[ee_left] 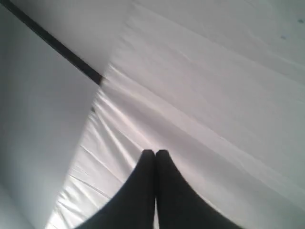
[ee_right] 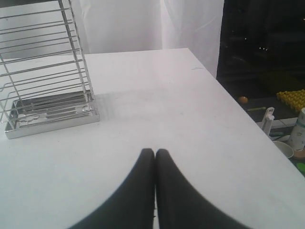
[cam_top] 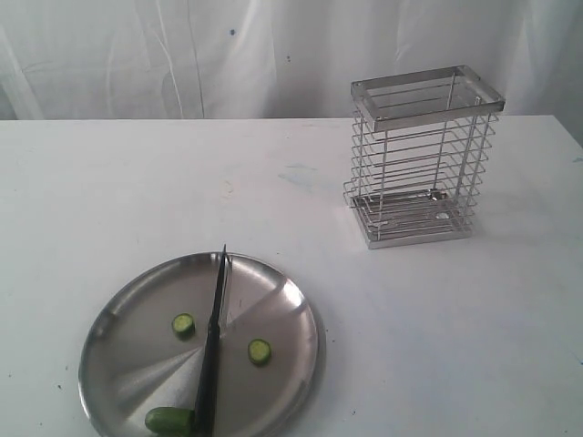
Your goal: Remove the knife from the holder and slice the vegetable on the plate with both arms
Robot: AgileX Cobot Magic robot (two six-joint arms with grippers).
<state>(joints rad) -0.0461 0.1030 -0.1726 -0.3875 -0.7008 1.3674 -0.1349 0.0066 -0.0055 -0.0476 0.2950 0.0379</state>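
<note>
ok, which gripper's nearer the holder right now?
Right, most likely. The right gripper sits a stretch of table away from the holder. The left gripper sees only white cloth, no holder in view.

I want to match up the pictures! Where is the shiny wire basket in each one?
Exterior view: the holder stands upright in the upper right of the picture, on the white table.
Left wrist view: not in it.
Right wrist view: the holder's lower part fills the picture's upper left corner, cut off by the edge.
Shared landmark: the white table, which shows under the holder in both the exterior and right wrist views.
</note>
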